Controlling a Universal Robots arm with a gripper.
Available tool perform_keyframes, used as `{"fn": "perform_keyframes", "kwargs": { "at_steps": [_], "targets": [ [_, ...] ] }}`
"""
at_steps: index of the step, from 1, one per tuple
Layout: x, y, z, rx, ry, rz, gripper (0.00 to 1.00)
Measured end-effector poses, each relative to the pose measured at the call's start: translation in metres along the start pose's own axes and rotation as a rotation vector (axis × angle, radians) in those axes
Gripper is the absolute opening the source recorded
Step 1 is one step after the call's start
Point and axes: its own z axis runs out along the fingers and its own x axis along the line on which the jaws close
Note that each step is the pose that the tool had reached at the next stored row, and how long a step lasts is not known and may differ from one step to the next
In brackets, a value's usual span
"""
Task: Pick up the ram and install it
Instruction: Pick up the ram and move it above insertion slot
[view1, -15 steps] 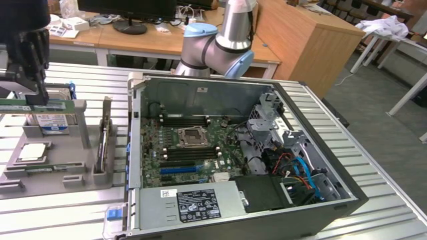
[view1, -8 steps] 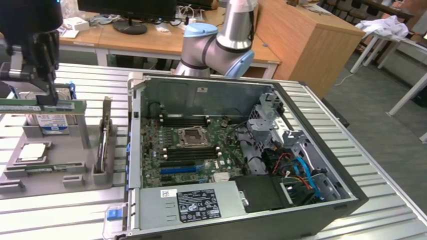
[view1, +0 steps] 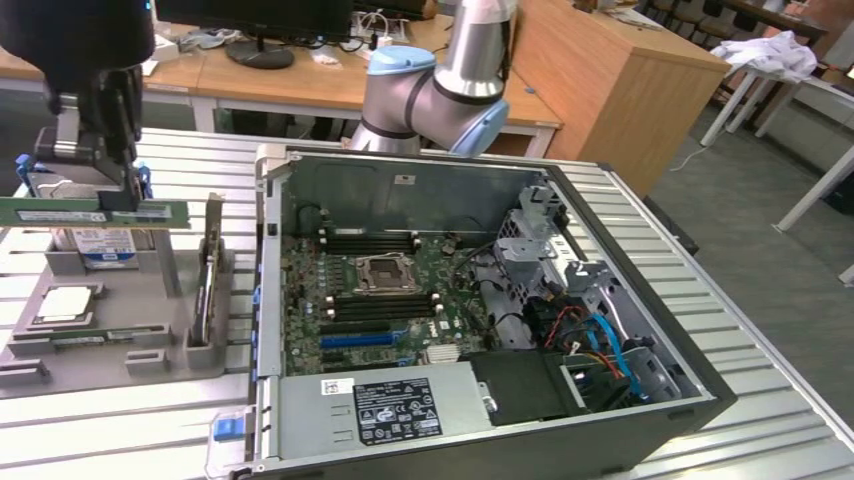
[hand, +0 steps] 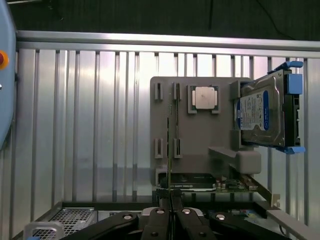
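hand (view1: 118, 198) clamped on one ram (view1: 54, 211) | above one grey tray (hand: 200, 145) | one hard drive (hand: 260, 112)

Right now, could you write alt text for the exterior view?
A robot's claw holds a thin green ram stick over a gray parts tray at the exterior view's left. Beside it, an open computer case shows its motherboard.

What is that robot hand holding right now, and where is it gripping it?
The ram, pinched between its fingers along the upper long edge, about mid-length.
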Motion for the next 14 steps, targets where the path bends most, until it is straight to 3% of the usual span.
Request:
{"fn": "perform_keyframes", "kwargs": {
  "at_steps": [14],
  "targets": [
    [0.000,-0.0274,-0.0011,0.0000,-0.0013,0.000,0.12]
  ]
}}
